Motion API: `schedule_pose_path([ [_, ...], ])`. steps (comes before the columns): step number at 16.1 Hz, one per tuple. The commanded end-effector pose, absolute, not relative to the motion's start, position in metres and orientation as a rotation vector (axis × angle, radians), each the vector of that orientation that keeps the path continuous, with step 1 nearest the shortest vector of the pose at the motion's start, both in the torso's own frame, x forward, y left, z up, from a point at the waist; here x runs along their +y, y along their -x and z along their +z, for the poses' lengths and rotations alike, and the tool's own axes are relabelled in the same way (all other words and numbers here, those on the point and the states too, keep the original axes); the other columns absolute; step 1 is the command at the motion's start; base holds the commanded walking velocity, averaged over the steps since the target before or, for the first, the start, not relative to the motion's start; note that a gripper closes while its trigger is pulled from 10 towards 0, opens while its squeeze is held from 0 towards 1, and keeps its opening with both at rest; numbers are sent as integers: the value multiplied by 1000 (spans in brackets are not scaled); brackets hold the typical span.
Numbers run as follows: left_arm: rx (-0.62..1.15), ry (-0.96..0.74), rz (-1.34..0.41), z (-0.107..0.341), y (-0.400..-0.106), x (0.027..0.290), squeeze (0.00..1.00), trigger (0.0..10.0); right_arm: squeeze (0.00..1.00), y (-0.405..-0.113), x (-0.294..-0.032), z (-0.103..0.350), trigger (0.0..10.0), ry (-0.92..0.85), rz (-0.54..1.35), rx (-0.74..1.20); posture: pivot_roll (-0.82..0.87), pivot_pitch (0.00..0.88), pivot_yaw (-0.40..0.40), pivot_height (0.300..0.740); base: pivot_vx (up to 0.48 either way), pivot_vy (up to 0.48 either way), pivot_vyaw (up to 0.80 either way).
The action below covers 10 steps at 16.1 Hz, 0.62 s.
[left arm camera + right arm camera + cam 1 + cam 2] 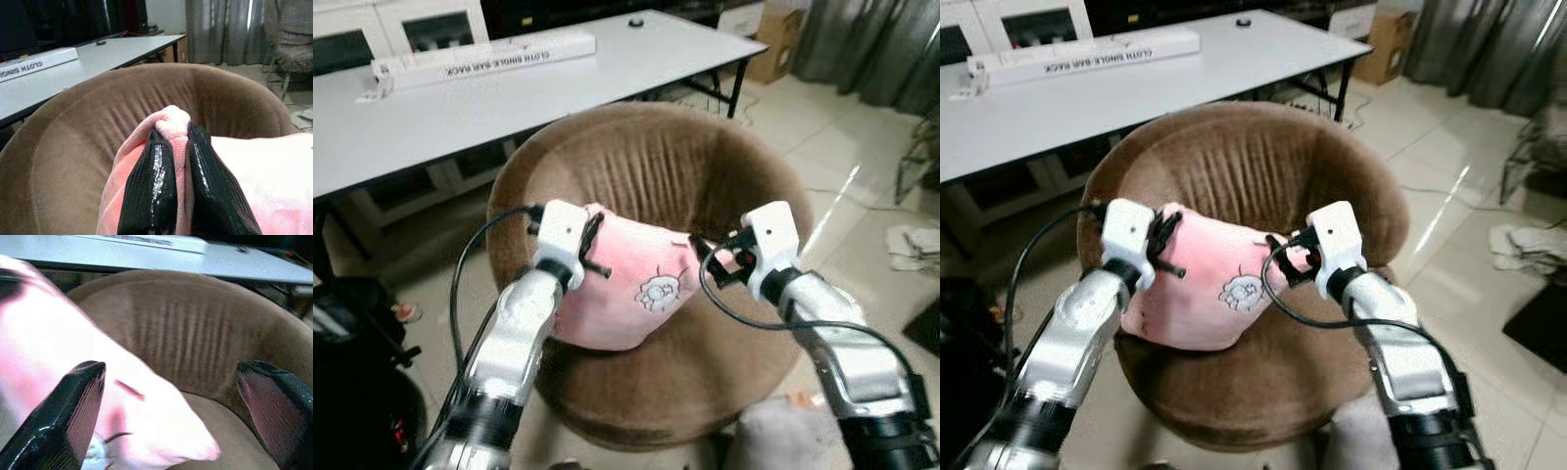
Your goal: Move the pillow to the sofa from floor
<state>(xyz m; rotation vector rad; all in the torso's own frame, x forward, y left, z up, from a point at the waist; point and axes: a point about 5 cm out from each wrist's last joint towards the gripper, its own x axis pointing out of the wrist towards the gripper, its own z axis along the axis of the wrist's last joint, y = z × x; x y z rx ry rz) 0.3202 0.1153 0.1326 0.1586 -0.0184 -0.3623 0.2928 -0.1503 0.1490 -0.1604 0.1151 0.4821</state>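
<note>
Pillow, pink, soft fabric, with a small cartoon sheep print (619, 289): held over the seat of a round brown velvet tub sofa (651, 162), its lower edge sagging onto or just above the cushion; contact with the seat cannot be told for certain. Long axis runs across the robot's front, from one arm to the other.

Left gripper (176, 156): jaws clamped on a bunched corner of the pillow, pink cloth squeezed up between the two black fingers (151, 191). This corner sits higher than the rest of the pillow.

Right gripper (171, 406): jaws standing wide apart, the pillow's opposite corner lying between and just below them, not pinched. In the head views the right gripper (729, 262) is just beside that corner.

Background items: long white surface (460, 108) behind the sofa, carrying a white cardboard box printed with black lettering (484, 56); grey curtains (871, 44) and pale tiled floor (842, 176) to the robot's right.

Judgement: the pillow is off the floor and already over the sofa, so the task is near its end. The pillow hangs from the left arm alone; the coming move likely turns on parting those jaws, letting the raised corner drop onto the cushion directly beneath.
</note>
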Motion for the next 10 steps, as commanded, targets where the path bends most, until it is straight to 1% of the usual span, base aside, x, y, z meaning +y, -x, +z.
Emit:
schedule_pose_path([
  [1, -59, -192, -394, 139, -327, 109, 0, 10000, 0, -290, -147, 156, 10000, 144, 550, 104, -6, 0, -25, 740, 0, 0, 0],
  [6, -38, -199, -447, 135, -350, 98, 0, 10000, 0, -274, -147, 157, 10000, 175, 732, 130, -26, 0, -32, 740, 0, 0, 0],
  [10, 8, -220, -438, 132, -368, 102, 0, 10000, 0, -268, -138, 150, 10000, 213, 753, 162, -44, 4, -36, 740, 0, 0, 0],
])
